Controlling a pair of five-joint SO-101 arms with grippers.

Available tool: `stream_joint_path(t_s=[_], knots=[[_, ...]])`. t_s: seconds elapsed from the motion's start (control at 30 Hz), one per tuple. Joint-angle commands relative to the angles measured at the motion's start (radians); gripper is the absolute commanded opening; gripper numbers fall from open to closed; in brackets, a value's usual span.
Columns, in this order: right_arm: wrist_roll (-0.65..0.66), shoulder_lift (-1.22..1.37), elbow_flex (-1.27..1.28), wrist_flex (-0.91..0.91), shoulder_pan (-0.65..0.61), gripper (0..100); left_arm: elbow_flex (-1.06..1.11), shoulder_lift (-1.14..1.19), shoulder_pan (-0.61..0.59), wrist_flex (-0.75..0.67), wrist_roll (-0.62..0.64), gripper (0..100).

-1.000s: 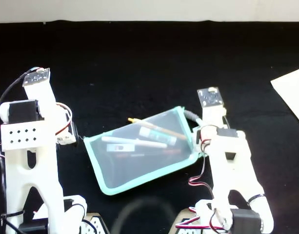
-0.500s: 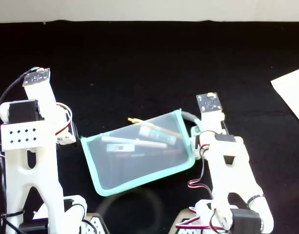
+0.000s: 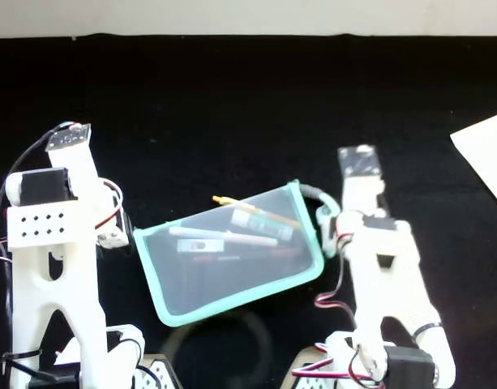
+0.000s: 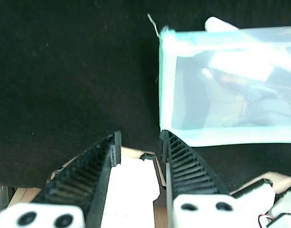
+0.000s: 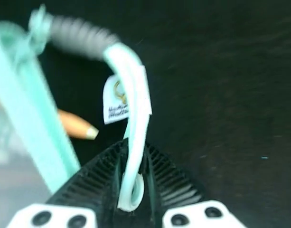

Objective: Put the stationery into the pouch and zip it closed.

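The mint mesh pouch (image 3: 232, 259) lies tilted between the two arms, with several pens and a white stick showing through it. A pencil end (image 3: 224, 199) pokes out past its far edge. In the right wrist view my right gripper (image 5: 133, 161) is shut on the pouch's mint loop strap (image 5: 136, 95), beside a grey cord (image 5: 79, 35) and the pencil tip (image 5: 79, 127). That grip sits at the pouch's right corner (image 3: 329, 223). My left gripper (image 4: 140, 147) stands open and holds nothing, just short of the pouch's left corner (image 4: 178, 85).
A white sheet (image 3: 485, 154) lies at the right edge of the black table. A dark cable ring (image 3: 224, 340) lies near the front between the arm bases. The far half of the table is bare black cloth.
The pouch has slid a little to the left, toward the left arm. The right arm's wrist has shifted slightly with the strap still in its grip; the left wrist has leaned in a little.
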Motion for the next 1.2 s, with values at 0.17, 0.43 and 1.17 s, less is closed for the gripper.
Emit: stream_joint_path(t_s=[0.17,0.43,1.17], knots=[[-0.158,-0.010,-0.570,0.349,0.038,0.6,-0.001,0.001,0.010,-0.002,-0.003,15],[-0.175,-0.012,-1.001,0.656,-0.030,0.6,-0.002,0.001,0.012,-0.003,-0.006,15],[-0.170,-0.010,-1.524,0.886,-0.483,0.6,-0.128,-0.001,0.010,-0.002,-0.005,15]])
